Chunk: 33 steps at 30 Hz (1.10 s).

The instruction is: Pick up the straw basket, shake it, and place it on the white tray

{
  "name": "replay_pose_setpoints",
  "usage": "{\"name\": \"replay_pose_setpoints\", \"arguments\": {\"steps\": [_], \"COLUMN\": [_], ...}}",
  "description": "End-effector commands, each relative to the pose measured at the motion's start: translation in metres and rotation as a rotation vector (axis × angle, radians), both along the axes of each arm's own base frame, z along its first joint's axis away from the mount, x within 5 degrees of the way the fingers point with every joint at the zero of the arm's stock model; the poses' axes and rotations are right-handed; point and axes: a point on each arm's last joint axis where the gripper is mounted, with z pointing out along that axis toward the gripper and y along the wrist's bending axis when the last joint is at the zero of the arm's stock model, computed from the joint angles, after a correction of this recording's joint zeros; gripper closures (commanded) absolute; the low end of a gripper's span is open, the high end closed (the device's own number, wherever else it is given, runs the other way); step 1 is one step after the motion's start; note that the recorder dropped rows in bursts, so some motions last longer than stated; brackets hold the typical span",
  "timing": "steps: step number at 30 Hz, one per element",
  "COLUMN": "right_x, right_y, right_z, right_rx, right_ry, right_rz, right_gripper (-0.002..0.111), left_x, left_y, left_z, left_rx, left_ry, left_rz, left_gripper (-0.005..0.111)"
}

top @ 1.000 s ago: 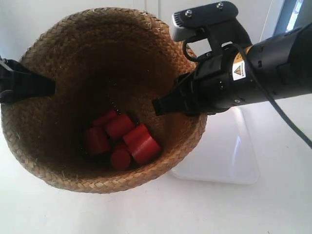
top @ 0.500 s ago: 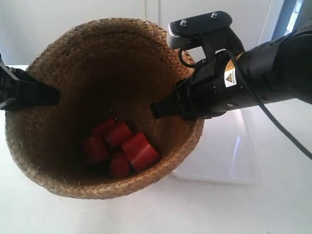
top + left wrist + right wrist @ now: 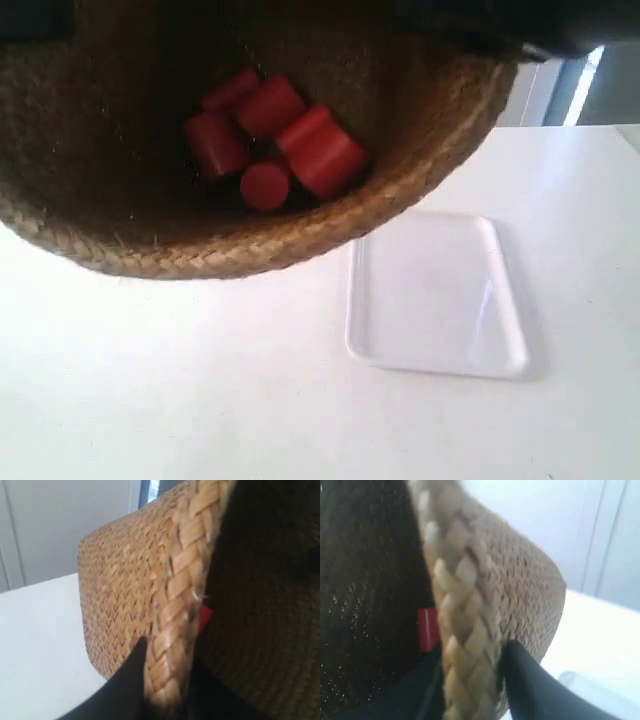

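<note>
Straw basket [image 3: 250, 250] is hanging in the air over the table [image 3: 200, 400], apart from the white tray [image 3: 435, 300] lying below, with red cylinders [image 3: 270, 140] resting inside. Left pincer [image 3: 167, 680] and right pincer [image 3: 470, 685] are each clamping its braided rim, one black finger inside and one outside.

Smooth white table [image 3: 200, 400], glossy white tray [image 3: 435, 295] lying flat on it, rounded corners, shallow rim, soft shadow along the tray's lower edge
</note>
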Motion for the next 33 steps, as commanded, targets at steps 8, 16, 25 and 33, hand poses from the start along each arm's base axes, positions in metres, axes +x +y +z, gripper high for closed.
{"name": "replay_pose_setpoints", "arguments": {"steps": [8,16,25,33], "right_x": [0.036,0.042,0.045,-0.014], "right_y": [0.023,0.027,0.03,-0.003], "right_z": [-0.054,-0.074,-0.102,0.017], "right_rx": [-0.137,-0.164,-0.18,0.01], "right_ry": [0.24,0.283,0.315,0.023], "right_rz": [0.003,0.005,0.01,0.023], "right_gripper": [0.108,0.108,0.108,0.108], "left_x": [0.021,0.021,0.028,-0.028], "left_y": [-0.002,-0.002,0.001,-0.004], "left_z": [-0.042,-0.043,-0.056,0.031], "left_rx": [-0.007,0.016,0.071,-0.006], "left_ry": [0.182,0.181,0.204,-0.071], "left_rz": [0.001,-0.004,0.02,-0.092], "left_gripper": [0.107,0.107,0.107,0.107]}}
